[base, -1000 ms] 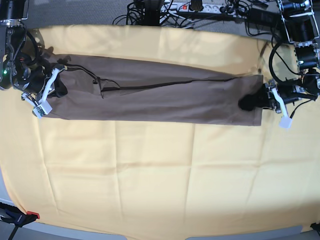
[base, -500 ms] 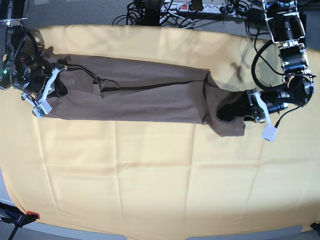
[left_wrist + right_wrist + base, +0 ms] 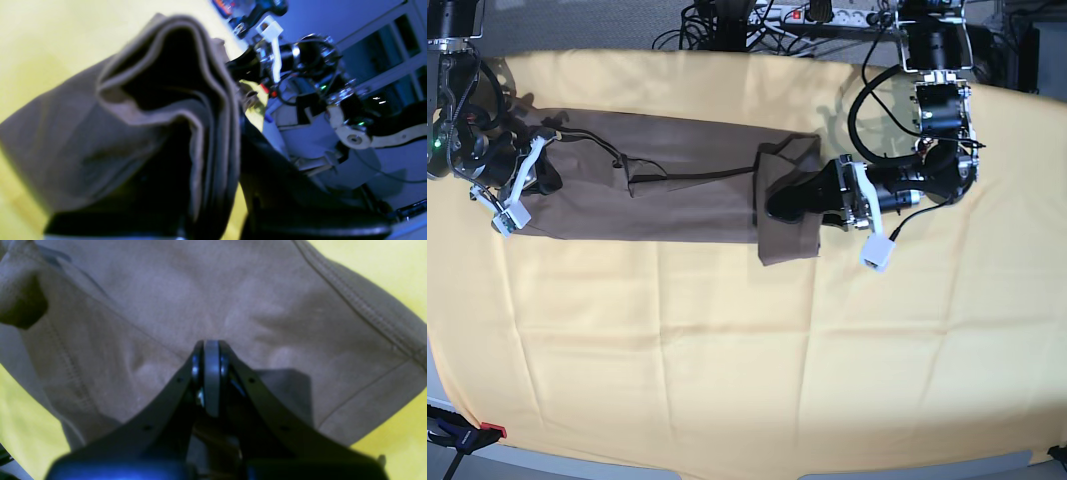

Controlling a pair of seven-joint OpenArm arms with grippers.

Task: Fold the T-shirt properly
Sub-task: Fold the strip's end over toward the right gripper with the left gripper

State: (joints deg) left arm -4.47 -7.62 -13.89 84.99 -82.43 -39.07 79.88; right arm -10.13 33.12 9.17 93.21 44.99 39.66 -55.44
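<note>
The taupe T-shirt [image 3: 677, 195] lies as a long narrow strip on the yellow cloth [image 3: 727, 340]. My left gripper [image 3: 779, 205] is shut on the shirt's right end and holds it lifted and doubled back over the strip's middle. In the left wrist view the stacked layers [image 3: 66, 140] hang from the gripper [image 3: 230, 173]. My right gripper [image 3: 539, 180] is at the shirt's left end. In the right wrist view it [image 3: 211, 350] is shut, pinching the fabric [image 3: 233, 290], which puckers around its tip.
The yellow cloth covers the whole table. Cables and a power strip [image 3: 807, 15] lie beyond its far edge. A red-tipped clamp [image 3: 489, 432] holds the cloth at the near left corner. The right arm also shows in the left wrist view [image 3: 300, 56].
My left gripper has carried the shirt's right end leftward from the far right to about the middle, doubling the strip over. The right gripper has stayed put.
</note>
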